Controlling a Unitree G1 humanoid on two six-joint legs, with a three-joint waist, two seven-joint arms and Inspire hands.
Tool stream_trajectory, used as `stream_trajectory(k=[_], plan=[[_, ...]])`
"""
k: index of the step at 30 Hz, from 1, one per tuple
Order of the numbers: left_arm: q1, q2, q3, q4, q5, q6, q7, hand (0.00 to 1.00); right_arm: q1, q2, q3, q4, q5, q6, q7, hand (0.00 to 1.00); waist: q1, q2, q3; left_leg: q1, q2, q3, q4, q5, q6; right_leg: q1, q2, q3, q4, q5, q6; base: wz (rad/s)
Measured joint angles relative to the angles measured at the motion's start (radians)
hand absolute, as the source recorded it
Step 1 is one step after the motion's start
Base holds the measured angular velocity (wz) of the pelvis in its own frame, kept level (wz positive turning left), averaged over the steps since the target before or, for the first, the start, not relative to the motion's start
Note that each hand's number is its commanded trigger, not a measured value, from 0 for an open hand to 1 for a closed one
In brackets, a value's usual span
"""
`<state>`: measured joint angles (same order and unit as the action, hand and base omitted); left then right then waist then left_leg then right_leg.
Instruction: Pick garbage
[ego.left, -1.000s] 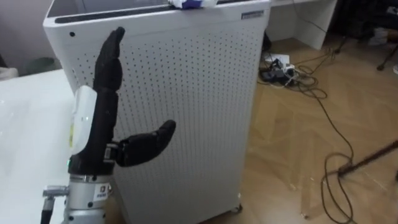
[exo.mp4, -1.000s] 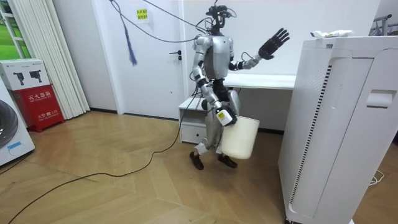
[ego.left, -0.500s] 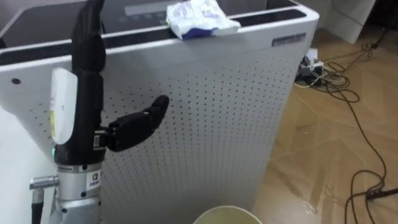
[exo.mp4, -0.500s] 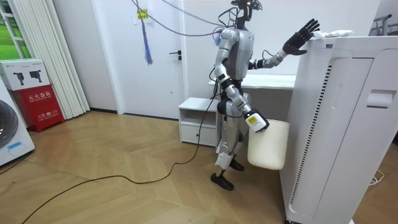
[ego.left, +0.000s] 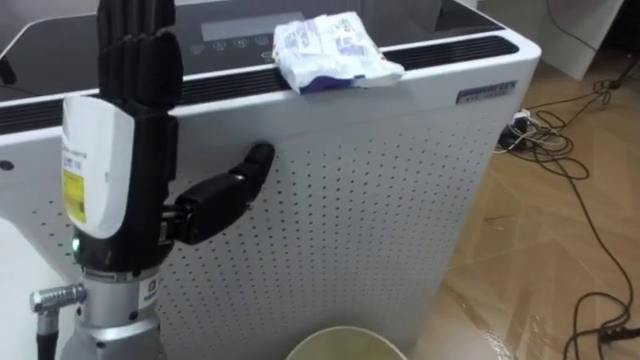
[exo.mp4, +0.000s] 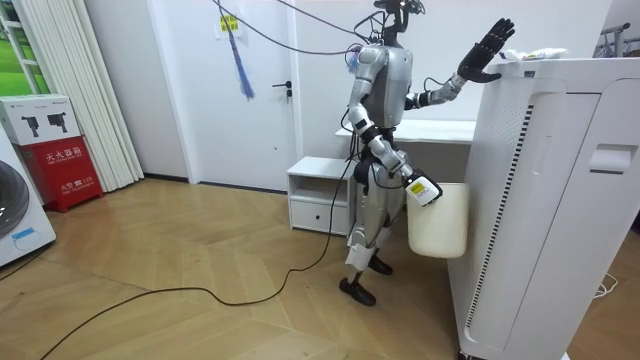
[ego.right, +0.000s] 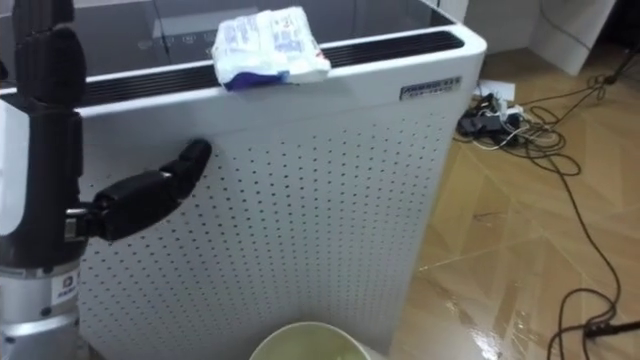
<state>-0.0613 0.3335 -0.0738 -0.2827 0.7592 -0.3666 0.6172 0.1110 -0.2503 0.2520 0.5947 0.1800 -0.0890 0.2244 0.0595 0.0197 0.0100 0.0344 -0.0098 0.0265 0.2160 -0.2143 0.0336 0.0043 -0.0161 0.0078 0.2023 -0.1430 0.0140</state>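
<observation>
The crumpled wrapper (ego.left: 335, 50) lies on the top edge of the white unit (ego.left: 380, 200), level with and right of the left hand's (ego.left: 125, 170) straight fingers (ego.left: 140, 50), apart from them; that hand holds nothing. The room view adds the right hand (exo.mp4: 418, 190) at 1 cream bin (exo.mp4: 440, 220), its grip unclear.

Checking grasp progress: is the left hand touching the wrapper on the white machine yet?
Apart. The left eye view shows the left hand upright, with a bare stretch of the machine between it and the wrapper.
</observation>
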Motion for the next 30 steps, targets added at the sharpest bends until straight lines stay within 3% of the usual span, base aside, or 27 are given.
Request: stream_trajectory(k=[6, 12, 16, 25, 30], plan=[[-0.015, 0.052, -0.005, -0.054, 0.061, 0.000, 0.009, 0.00, 0.008, -0.007, 0.001, 0.000, -0.090, 0.000, 0.019, 1.00, -0.017, 0.008, -0.0029, 0.014, 0.000, 0.004, -0.018, 0.006, -0.002, 0.002, 0.000, -0.001, 0.000, 0.001, -0.001, -0.03], [-0.069, 0.057, -0.008, -0.058, 0.080, 0.000, 0.008, 0.00, 0.009, -0.015, 0.001, 0.000, -0.143, 0.000, 0.020, 1.00, -0.028, 0.013, -0.0015, 0.016, 0.001, 0.013, -0.022, 0.006, -0.001, 0.002, 0.001, 0.000, -0.003, 0.001, -0.001, -0.02], [-0.073, 0.066, -0.008, -0.059, 0.089, 0.000, 0.008, 0.00, 0.009, -0.023, 0.001, 0.000, -0.143, 0.000, 0.021, 1.00, -0.030, 0.021, -0.0024, 0.024, 0.002, 0.021, -0.032, 0.006, -0.001, 0.002, 0.002, 0.001, -0.002, 0.001, -0.001, -0.07], [-0.115, 0.078, -0.018, -0.059, 0.175, 0.047, -0.040, 0.00, 0.009, -0.025, 0.001, -0.022, -0.142, 0.004, 0.076, 1.00, -0.031, 0.044, 0.0034, 0.029, 0.002, 0.019, -0.036, 0.006, -0.001, 0.007, 0.001, -0.002, -0.008, 0.001, -0.001, -0.01], [-0.117, 0.078, -0.029, -0.053, 0.175, 0.082, -0.109, 0.00, 0.008, -0.024, 0.000, -0.028, -0.143, 0.019, 0.096, 1.00, -0.033, 0.051, 0.0035, 0.030, 0.002, 0.026, -0.036, 0.006, -0.001, 0.009, 0.001, 0.002, -0.013, 0.001, -0.001, 0.00]])
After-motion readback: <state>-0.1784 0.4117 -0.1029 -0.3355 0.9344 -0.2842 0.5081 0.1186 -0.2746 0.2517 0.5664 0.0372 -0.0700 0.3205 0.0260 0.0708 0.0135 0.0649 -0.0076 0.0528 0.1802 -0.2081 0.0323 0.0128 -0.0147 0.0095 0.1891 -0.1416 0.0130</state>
